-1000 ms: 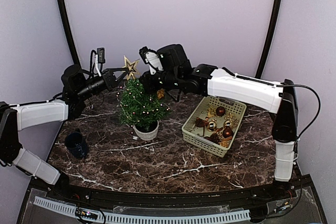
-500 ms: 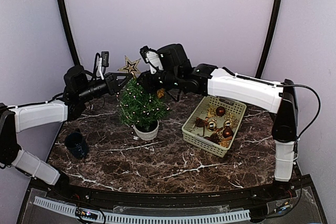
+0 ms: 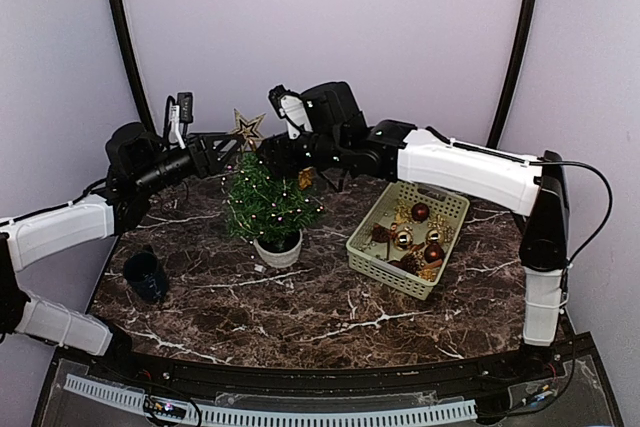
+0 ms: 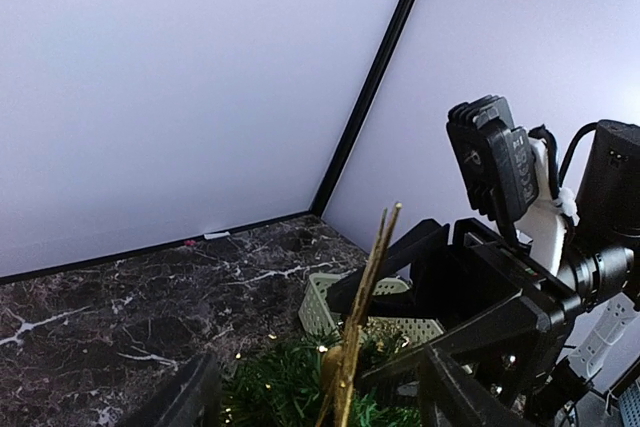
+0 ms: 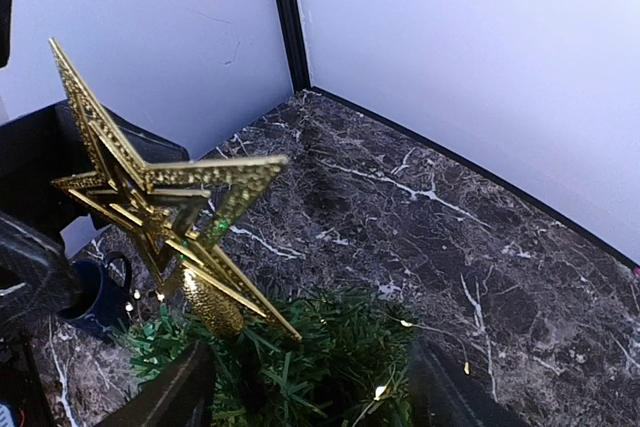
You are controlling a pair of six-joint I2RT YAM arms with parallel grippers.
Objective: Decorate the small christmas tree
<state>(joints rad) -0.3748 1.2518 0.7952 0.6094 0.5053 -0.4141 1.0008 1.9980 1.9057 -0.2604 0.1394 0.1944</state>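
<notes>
The small christmas tree stands in its white pot just left of the middle of the table, strung with tiny lights. A gold star sits upright on its tip. In the left wrist view the star shows edge-on, and in the right wrist view the star shows face-on above the green branches. My left gripper is open just left of the treetop, its fingers apart from the star. My right gripper is open on the treetop's right side, its fingers either side of the branches.
A beige basket right of the tree holds several gold and red baubles. A dark blue mug stands near the table's left edge. Purple walls and black poles close in the back.
Both grippers have gone from shut to open around the star, which stays on the treetop. The left arm has drawn back slightly to the left.
</notes>
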